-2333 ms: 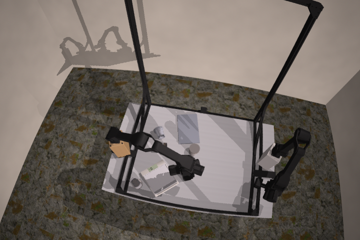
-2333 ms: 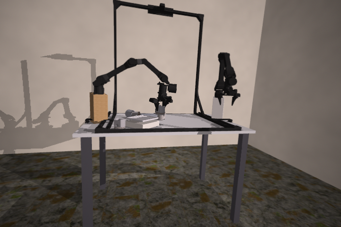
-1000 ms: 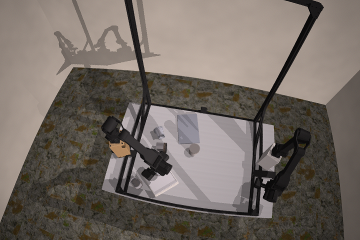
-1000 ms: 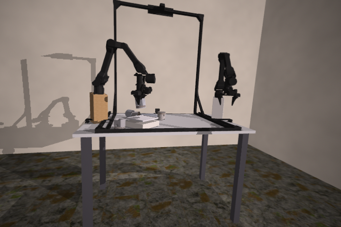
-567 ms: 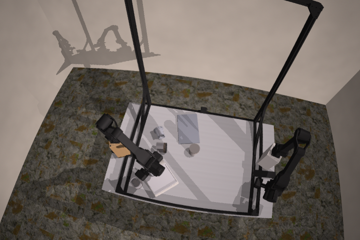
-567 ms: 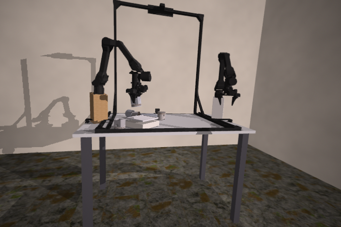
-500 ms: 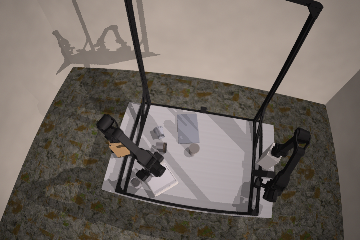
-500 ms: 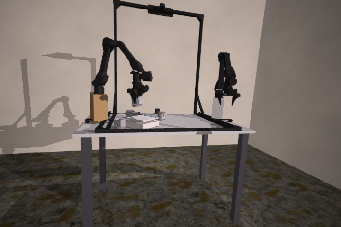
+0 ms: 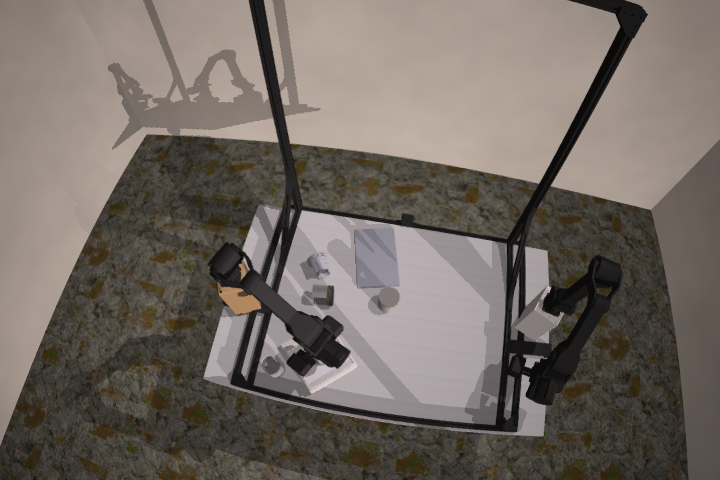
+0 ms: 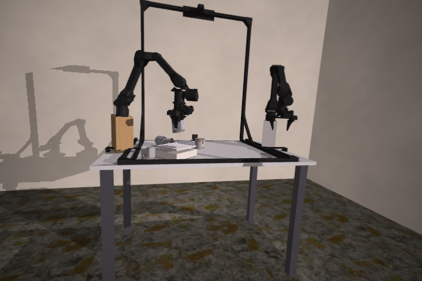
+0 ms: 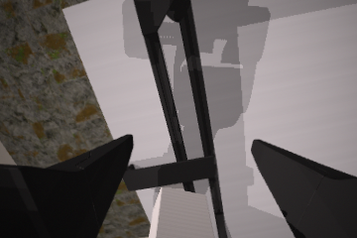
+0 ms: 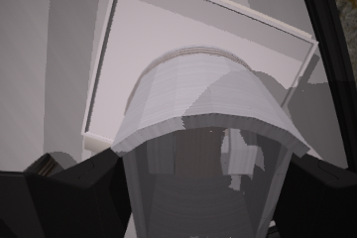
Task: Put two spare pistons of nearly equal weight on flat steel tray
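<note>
My right gripper [image 10: 177, 125] [image 12: 198, 144] is shut on a pale grey piston [image 10: 178, 126] [image 12: 211, 96], held open end up above the white square scale [image 9: 335, 375] [image 10: 184, 154] [image 12: 137, 35]. My left gripper [image 10: 280, 128] [image 11: 193, 142] is open and empty, high at the other end of the table. The flat blue-grey steel tray [image 9: 376, 257] lies with nothing on it. A silvery piston [image 9: 318, 264] [image 10: 160, 140] and a darker piston [image 9: 322, 294] lie on their sides left of it. A grey piston [image 9: 388, 298] [image 10: 199, 143] stands just off its near edge. Another piston [image 9: 272, 366] [image 10: 148, 153] stands beside the scale.
A black frame [image 9: 276, 266] [image 10: 198, 161] [image 11: 201, 99] runs along the table edges, with tall posts and an overhead bar. The right arm stands on a wooden block [image 9: 239, 297] [image 10: 122, 132], the left on a white block [image 9: 538, 318] [image 10: 269, 133] [image 11: 183, 215].
</note>
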Robot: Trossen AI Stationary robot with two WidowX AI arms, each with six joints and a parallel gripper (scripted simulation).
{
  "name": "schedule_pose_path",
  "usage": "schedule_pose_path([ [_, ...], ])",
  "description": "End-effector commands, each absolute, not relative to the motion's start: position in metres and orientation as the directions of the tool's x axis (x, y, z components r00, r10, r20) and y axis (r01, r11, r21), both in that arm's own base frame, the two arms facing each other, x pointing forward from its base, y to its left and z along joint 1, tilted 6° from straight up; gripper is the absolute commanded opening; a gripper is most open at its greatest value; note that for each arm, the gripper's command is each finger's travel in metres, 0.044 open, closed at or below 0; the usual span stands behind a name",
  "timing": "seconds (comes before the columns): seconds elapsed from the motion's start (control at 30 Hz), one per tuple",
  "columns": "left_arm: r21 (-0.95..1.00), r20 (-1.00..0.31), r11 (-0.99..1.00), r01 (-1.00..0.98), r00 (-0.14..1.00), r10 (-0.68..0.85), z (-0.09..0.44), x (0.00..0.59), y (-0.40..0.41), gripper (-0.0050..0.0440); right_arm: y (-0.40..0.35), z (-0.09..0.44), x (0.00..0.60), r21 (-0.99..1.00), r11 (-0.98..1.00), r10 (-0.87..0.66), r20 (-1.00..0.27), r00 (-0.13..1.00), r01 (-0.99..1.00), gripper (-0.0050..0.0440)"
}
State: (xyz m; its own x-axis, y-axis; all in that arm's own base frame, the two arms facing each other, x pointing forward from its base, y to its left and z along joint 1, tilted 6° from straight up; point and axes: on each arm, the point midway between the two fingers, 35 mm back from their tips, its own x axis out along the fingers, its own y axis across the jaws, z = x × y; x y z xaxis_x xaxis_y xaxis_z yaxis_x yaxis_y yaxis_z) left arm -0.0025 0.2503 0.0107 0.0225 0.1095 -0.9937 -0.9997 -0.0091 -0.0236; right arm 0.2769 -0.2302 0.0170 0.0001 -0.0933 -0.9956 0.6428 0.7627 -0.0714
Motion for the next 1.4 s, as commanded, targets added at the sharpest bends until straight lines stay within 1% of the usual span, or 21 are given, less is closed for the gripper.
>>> schedule_pose_path([
  [0.0,-0.025,-0.994,-0.008,-1.000,0.024,0.110,0.011,-0.002,0.250,0.0440,-0.233,0.018,0.281,-0.067,0.765,-0.043,-0.998,-0.053,0.641,0.0158],
  [0.07,-0.025,-0.994,-0.008,-1.000,0.024,0.110,0.011,-0.002,0.250,0.0440,-0.233,0.016,0.281,-0.066,0.765,-0.019,-0.997,-0.080,0.641,0.0158],
  [1.37,-0.025,-0.994,-0.008,-1.000,0.024,0.110,0.011,-0.002,0.250,0.0440,-0.235,-0.039,0.278,-0.066,0.765,-0.019,-0.997,-0.080,0.641,0.0158],
])
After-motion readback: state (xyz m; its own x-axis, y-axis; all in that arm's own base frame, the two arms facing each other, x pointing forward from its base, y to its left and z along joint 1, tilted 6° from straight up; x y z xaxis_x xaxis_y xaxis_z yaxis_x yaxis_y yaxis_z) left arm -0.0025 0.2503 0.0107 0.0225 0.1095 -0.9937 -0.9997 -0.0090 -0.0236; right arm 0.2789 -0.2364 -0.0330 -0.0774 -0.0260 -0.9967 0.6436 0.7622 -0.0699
